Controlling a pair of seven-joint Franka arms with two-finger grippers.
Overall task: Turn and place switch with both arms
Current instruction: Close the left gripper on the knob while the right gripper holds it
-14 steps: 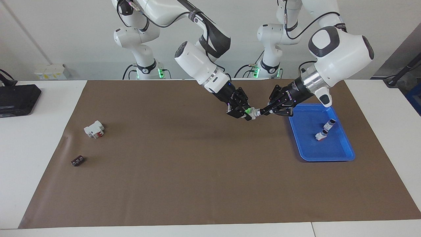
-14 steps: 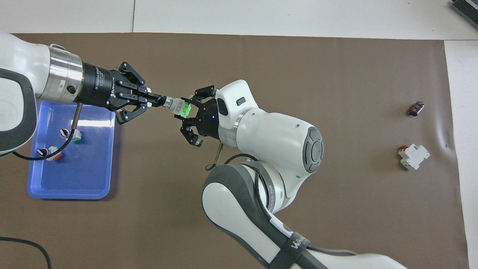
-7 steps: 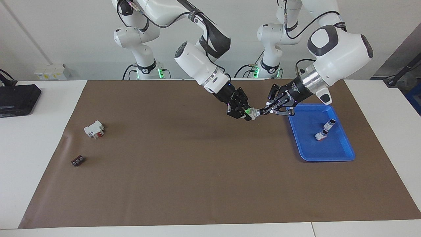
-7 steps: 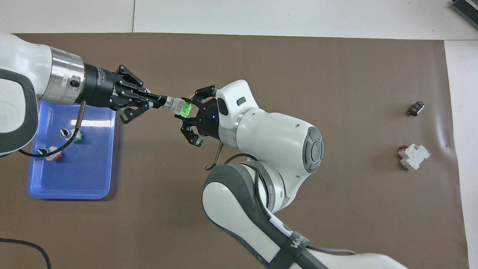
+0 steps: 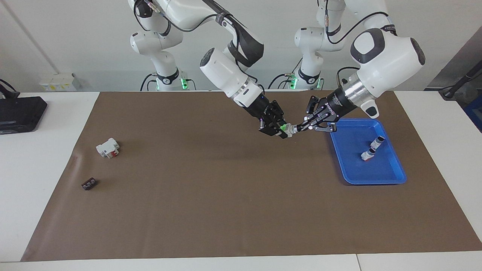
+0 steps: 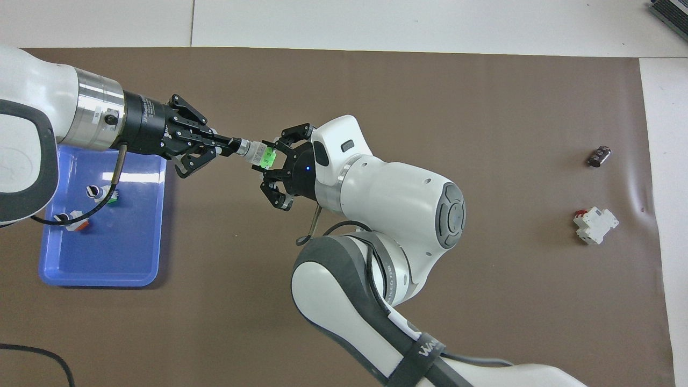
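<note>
The switch (image 5: pixel 288 129) is held in the air between both grippers, over the brown mat beside the blue tray (image 5: pixel 376 181). Its green face points toward my right gripper (image 5: pixel 280 130), which is shut on that end. My left gripper (image 5: pixel 299 127) reaches in from over the tray and is shut on the black knob end. In the overhead view the switch (image 6: pixel 258 153) lies level between my left gripper (image 6: pixel 232 145) and my right gripper (image 6: pixel 273 160).
The blue tray (image 6: pixel 97 271) holds two other small switches (image 6: pixel 103 194) (image 6: pixel 72 221). A white block with a red tab (image 5: pixel 108 147) and a small dark piece (image 5: pixel 89 184) lie toward the right arm's end. A black device (image 5: pixel 19 113) sits off the mat.
My left wrist has rotated about its axis while still shut on the knob end, and the arm has shifted slightly. My right gripper and the switch have stayed in place.
</note>
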